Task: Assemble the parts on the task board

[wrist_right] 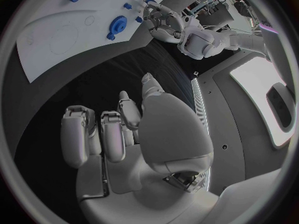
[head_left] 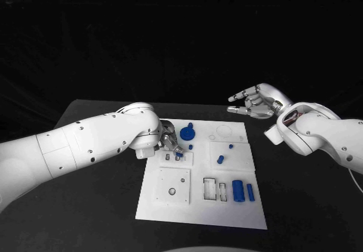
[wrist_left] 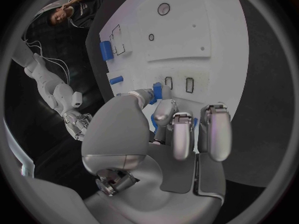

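The white task board (head_left: 227,210) lies mid-table. My left hand (head_left: 170,139) hovers low over its left upper area and pinches a small blue part (head_left: 179,155) between thumb and finger; the left wrist view has that part (wrist_left: 157,90) just beside two small rectangular slots (wrist_left: 189,84). A blue round gear-like part (head_left: 188,130) lies right next to the hand. My right hand (head_left: 257,102) hangs raised beyond the board's far right corner, fingers apart and empty. The right wrist view takes in the board (wrist_right: 56,30), the gear (wrist_right: 117,24) and my left hand (wrist_right: 163,20).
On the board lie a blue peg (head_left: 219,158), a smaller blue piece (head_left: 230,146), a thick blue cylinder (head_left: 237,190) and a slim one (head_left: 250,192) beside two rectangular slots (head_left: 210,189). A square plate with a hole (head_left: 175,184) sits at the near left.
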Available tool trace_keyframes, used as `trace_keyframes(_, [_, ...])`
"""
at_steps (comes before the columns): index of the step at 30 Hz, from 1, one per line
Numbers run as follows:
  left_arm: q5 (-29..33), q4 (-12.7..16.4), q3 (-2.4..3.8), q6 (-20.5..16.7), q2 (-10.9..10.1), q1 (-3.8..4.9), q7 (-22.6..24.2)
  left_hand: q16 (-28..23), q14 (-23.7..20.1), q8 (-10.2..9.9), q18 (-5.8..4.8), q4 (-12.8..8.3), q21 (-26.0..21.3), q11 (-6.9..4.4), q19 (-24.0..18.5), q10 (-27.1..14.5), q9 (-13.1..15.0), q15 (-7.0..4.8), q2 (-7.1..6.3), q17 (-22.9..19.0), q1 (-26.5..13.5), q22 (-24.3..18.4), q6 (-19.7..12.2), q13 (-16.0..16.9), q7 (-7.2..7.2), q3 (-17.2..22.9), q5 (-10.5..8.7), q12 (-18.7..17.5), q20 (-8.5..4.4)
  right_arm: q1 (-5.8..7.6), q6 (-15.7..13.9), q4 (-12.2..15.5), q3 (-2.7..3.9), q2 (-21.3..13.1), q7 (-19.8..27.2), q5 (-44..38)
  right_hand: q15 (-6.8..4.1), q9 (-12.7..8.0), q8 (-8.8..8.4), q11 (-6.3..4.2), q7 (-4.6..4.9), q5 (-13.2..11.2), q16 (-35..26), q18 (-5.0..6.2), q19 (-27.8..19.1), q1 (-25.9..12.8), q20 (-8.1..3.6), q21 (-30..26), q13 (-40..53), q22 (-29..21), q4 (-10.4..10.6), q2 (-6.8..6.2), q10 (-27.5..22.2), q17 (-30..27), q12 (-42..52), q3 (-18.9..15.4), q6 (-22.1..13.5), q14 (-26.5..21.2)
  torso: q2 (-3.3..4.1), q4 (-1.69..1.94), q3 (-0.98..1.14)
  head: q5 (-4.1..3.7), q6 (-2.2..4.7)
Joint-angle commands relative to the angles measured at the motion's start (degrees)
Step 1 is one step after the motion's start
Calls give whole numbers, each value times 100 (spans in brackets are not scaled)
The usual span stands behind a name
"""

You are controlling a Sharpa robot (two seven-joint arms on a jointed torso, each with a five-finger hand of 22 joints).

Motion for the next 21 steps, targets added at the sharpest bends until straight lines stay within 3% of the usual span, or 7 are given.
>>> trace_keyframes(1, [10,138,2,-476,-82,-28,-142,17,602,36,-43,-973,33,11,279,49,15,25,-23,1507,-66,653,11,13,11,1014,-34,32,20,-9,86,-3,-1,1,18,-50,2,9,26,-11,-33,35,-26,94,-52,6,-9,-29,-5,-7,-5,55,-28,1017,-9,-20,1,474,3,-1,1,-3,2])
trace_keyframes(7, [-427,397,1,-778,-270,-135,-81,17,602,42,-48,-1009,48,7,290,69,29,22,-57,1507,-84,678,22,33,7,1050,-38,53,18,-13,86,0,-2,-23,29,-66,2,9,26,-11,-33,38,-28,95,-53,-14,-9,-33,-9,-12,4,66,-30,1015,-12,-30,1,474,-2,5,-9,-18,-11])
trace_keyframes(21, [-908,530,-1,-834,-304,-245,-121,17,602,44,-55,-1031,66,4,303,90,36,20,-82,1507,-95,711,30,58,3,1070,-42,78,16,-16,100,-3,-3,-24,40,-79,2,9,26,-11,-33,41,-30,94,-52,-29,-10,-33,-8,-11,12,75,-28,1013,-9,-38,2,473,7,-6,-6,6,-15])
